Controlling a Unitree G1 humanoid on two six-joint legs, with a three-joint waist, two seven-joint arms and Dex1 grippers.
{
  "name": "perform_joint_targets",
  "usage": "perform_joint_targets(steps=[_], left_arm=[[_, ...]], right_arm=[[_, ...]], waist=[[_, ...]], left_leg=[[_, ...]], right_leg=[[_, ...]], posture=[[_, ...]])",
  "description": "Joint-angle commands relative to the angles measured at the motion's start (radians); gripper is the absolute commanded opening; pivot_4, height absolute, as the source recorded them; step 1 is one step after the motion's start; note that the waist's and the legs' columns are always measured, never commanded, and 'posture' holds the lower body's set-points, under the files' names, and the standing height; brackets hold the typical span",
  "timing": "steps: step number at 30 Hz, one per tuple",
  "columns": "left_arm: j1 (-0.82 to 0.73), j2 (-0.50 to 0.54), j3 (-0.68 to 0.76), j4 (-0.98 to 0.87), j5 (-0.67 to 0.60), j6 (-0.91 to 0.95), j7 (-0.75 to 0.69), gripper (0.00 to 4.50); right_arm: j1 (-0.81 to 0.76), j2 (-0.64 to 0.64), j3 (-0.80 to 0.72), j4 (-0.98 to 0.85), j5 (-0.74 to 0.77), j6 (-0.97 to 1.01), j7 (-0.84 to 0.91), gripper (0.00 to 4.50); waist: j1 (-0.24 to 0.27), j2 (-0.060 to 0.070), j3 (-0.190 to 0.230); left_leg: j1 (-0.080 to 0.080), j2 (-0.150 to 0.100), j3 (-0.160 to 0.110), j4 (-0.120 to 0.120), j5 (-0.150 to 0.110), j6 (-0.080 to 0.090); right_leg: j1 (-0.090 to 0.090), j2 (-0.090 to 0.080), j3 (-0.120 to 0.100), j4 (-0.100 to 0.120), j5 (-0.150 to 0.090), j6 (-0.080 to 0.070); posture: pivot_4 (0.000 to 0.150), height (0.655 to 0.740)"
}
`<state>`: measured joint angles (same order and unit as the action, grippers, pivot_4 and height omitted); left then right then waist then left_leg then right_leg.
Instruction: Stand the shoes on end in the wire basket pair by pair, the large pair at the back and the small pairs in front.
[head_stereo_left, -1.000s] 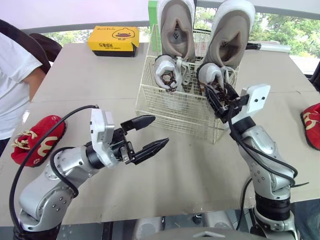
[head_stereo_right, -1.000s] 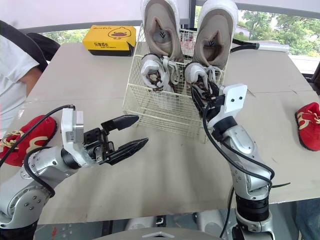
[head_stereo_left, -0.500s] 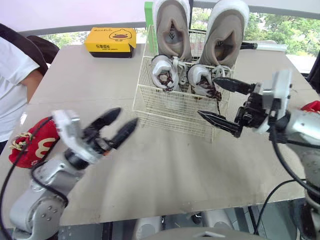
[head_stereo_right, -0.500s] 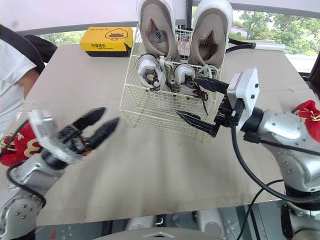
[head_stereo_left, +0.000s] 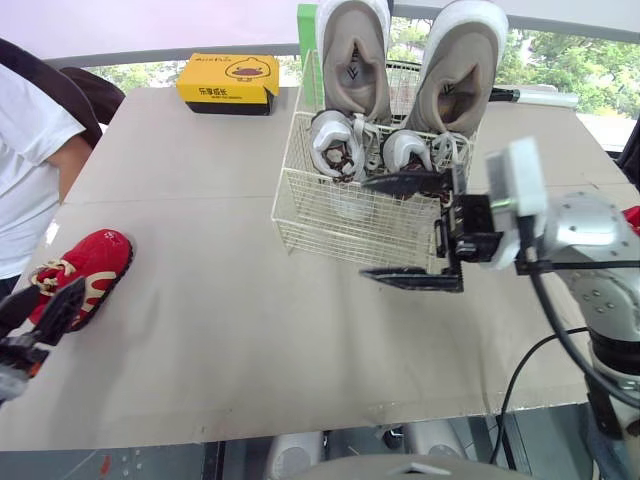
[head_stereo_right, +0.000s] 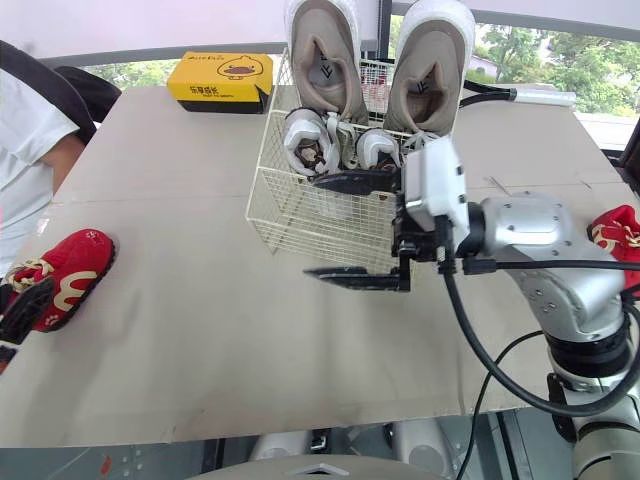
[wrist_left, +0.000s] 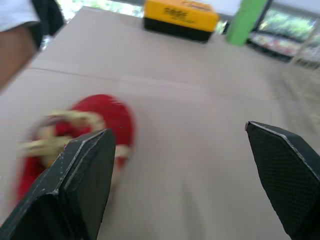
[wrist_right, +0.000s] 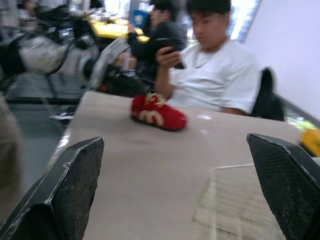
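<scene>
The wire basket (head_stereo_left: 340, 215) stands mid-table. Two large beige shoes (head_stereo_left: 352, 55) stand on end at its back, and a small grey pair (head_stereo_left: 335, 145) stands in front of them. A small red shoe (head_stereo_left: 85, 265) lies at the table's left edge, and another red shoe (head_stereo_right: 612, 235) lies at the far right. My left gripper (head_stereo_left: 55, 298) is open at the near left, right beside the left red shoe (wrist_left: 80, 130). My right gripper (head_stereo_left: 364, 228) is open and empty, pointing left across the basket's front wall.
A yellow box (head_stereo_left: 228, 80) lies at the table's back left, with a green upright object (head_stereo_left: 305, 25) behind the basket. A person in a white shirt (head_stereo_left: 25, 150) sits at the left edge. Bare tabletop (head_stereo_left: 250, 340) lies in front of the basket.
My left arm swung down and left to the red shoe. My right gripper left the small shoes in the basket, opened wide and turned to point left in front of it.
</scene>
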<state>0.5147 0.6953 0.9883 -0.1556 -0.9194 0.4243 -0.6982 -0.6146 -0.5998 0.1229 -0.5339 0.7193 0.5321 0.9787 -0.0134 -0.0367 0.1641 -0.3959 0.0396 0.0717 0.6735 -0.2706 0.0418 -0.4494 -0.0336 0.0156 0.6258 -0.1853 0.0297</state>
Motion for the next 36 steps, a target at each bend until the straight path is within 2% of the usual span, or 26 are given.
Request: perform_joint_targets(steps=[1, 3, 9, 12, 16, 18, 19, 22, 23, 24, 27, 30, 34, 36], left_arm=[[0.034, 0.063, 0.065, 0.089, 0.047, -0.005, -0.083, 4.5], [0.042, 0.105, 0.053, 0.114, 0.091, -0.006, -0.112, 4.5], [-0.059, 0.197, -0.038, 0.255, 0.227, -0.052, -0.158, 4.5], [-0.173, 0.261, -0.145, 0.436, 0.337, -0.111, -0.17, 4.5], [-0.238, 0.281, -0.286, 0.596, 0.468, -0.21, -0.215, 4.5], [-0.287, 0.263, -0.323, 0.66, 0.486, -0.238, -0.225, 4.5], [-0.302, 0.249, -0.338, 0.671, 0.481, -0.241, -0.247, 3.96], [-0.313, 0.219, -0.356, 0.677, 0.484, -0.264, -0.261, 2.72], [-0.315, 0.203, -0.342, 0.664, 0.47, -0.264, -0.253, 2.43], [-0.316, 0.178, -0.309, 0.622, 0.437, -0.272, -0.244, 2.34], [-0.327, 0.11, -0.195, 0.46, 0.322, -0.255, -0.204, 2.34], [-0.316, 0.059, -0.149, 0.236, 0.259, -0.23, -0.153, 2.34], [-0.378, 0.02, -0.209, -0.111, 0.165, -0.152, -0.026, 2.34], [-0.428, 0.038, -0.287, -0.251, 0.128, -0.114, -0.01, 2.34]], right_arm=[[0.018, 0.011, 0.019, 0.02, -0.045, -0.068, 0.045, 4.44], [0.041, 0.008, 0.015, 0.027, -0.051, -0.078, 0.056, 4.44], [0.073, -0.002, 0.006, 0.026, -0.079, -0.094, 0.069, 4.44], [0.086, -0.013, -0.004, 0.008, -0.08, -0.081, 0.057, 4.44], [0.097, -0.03, -0.023, -0.027, -0.067, -0.051, 0.023, 4.44], [0.098, -0.039, -0.032, -0.044, -0.057, -0.031, 0.005, 4.44], [0.1, -0.046, -0.036, -0.053, -0.052, -0.02, -0.001, 4.5], [0.108, -0.061, -0.048, -0.075, -0.036, 0.005, -0.016, 4.5], [0.11, -0.065, -0.051, -0.077, -0.032, 0.011, -0.019, 4.5], [0.111, -0.067, -0.055, -0.078, -0.027, 0.018, -0.022, 4.5], [0.099, -0.061, -0.064, -0.063, -0.011, 0.031, -0.033, 4.5], [0.075, -0.046, -0.074, -0.035, 0.009, 0.041, -0.047, 4.5], [-0.004, -0.005, -0.103, 0.028, 0.006, 0.043, -0.107, 4.5], [-0.086, 0.003, -0.125, 0.061, 0.04, 0.072, -0.117, 4.5]], waist=[[0.0, 0.0, 0.0], [0.001, -0.001, 0.0], [0.001, 0.001, 0.0], [0.001, 0.001, 0.0], [-0.003, 0.0, 0.0], [-0.002, 0.001, 0.0], [-0.001, 0.001, 0.0], [0.006, 0.001, 0.0], [0.006, 0.002, 0.0], [0.006, 0.003, 0.0], [0.006, 0.0, 0.0], [0.006, -0.007, 0.0], [0.006, -0.007, 0.0], [0.006, -0.002, 0.002]], left_leg=[[0.0, -0.001, 0.001, 0.0, 0.0, 0.0], [-0.001, -0.001, 0.0, 0.0, 0.0, 0.0], [-0.001, 0.002, 0.0, 0.0, 0.0, -0.001], [-0.001, 0.003, 0.002, -0.001, 0.0, -0.001], [-0.002, 0.003, 0.004, -0.003, 0.0, -0.001], [-0.002, 0.002, 0.005, -0.005, 0.0, -0.001], [-0.003, 0.002, 0.005, -0.005, 0.0, -0.001], [-0.004, 0.001, 0.003, -0.005, -0.001, -0.001], [-0.004, 0.001, 0.003, -0.005, -0.001, -0.001], [-0.004, -0.001, 0.003, -0.005, -0.001, -0.001], [-0.004, -0.002, 0.005, -0.004, -0.002, 0.0], [-0.005, -0.001, 0.002, -0.003, -0.003, -0.004], [-0.005, 0.0, -0.001, -0.002, -0.003, -0.006], [-0.005, -0.001, 0.0, -0.001, -0.002, -0.006]], right_leg=[[0.0, -0.001, 0.0, 0.0, 0.0, -0.001], [-0.001, -0.002, -0.001, 0.0, 0.001, -0.001], [-0.001, -0.006, -0.005, 0.0, 0.001, -0.002], [-0.003, -0.01, -0.011, 0.0, 0.001, -0.003], [-0.004, -0.015, -0.019, 0.0, 0.002, -0.004], [-0.006, -0.017, -0.019, 0.0, 0.002, -0.004], [-0.006, -0.018, -0.021, 0.0, 0.002, -0.004], [-0.006, -0.022, -0.028, 0.0, 0.002, -0.004], [-0.006, -0.025, -0.029, 0.0, 0.002, -0.004], [-0.006, -0.028, -0.03, 0.0, 0.002, -0.004], [-0.006, -0.043, -0.042, 0.0, 0.003, -0.005], [-0.006, -0.051, -0.058, 0.0, 0.005, -0.007], [-0.003, -0.055, -0.068, 0.0, 0.006, -0.01], [-0.002, -0.056, -0.07, 0.0, 0.007, -0.01]], posture=[[0.15, 0.74], [0.15, 0.74], [0.15, 0.74], [0.15, 0.74], [0.15, 0.74], [0.15, 0.74], [0.15, 0.74], [0.15, 0.74], [0.15, 0.74], [0.15, 0.74], [0.15, 0.74], [0.15, 0.74], [0.15, 0.74], [0.15, 0.74]])
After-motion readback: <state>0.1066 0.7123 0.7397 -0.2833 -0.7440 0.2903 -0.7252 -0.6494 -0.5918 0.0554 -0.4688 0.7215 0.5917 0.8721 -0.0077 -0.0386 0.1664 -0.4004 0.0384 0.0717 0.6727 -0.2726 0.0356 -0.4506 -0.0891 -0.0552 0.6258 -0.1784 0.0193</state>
